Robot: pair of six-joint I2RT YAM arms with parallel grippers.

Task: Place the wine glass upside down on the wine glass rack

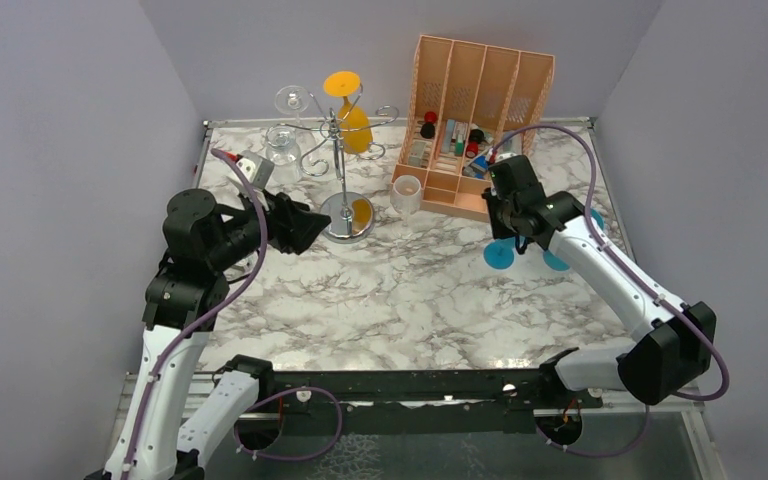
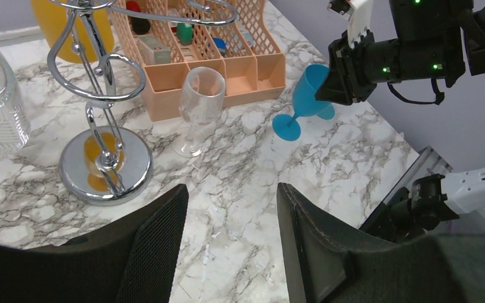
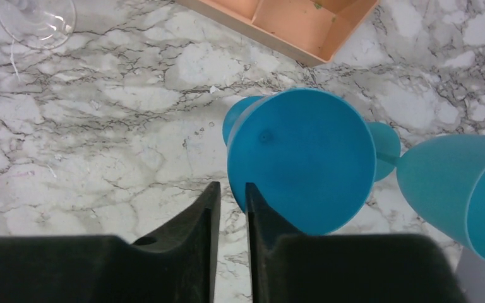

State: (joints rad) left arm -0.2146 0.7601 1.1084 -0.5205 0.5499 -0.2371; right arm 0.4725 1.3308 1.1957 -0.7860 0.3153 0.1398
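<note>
The right hand holds its fingers narrow astride the rim of the upright blue plastic wine glass; whether they truly pinch it I cannot tell. So thin a hold could slip mid-flip, well short of the silver wire wine glass rack far to its left.

Clear glass and orange organiser crowd the rack on the right; central table lies open.

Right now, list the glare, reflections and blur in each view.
Top external: the table glares along its near edge; the base of the wine glass rack mirrors orange. Left wrist: the same orange reflection, and the left fingers are dark and soft. Right wrist: the blue wine glass looms close, evenly lit, sharp.
</note>
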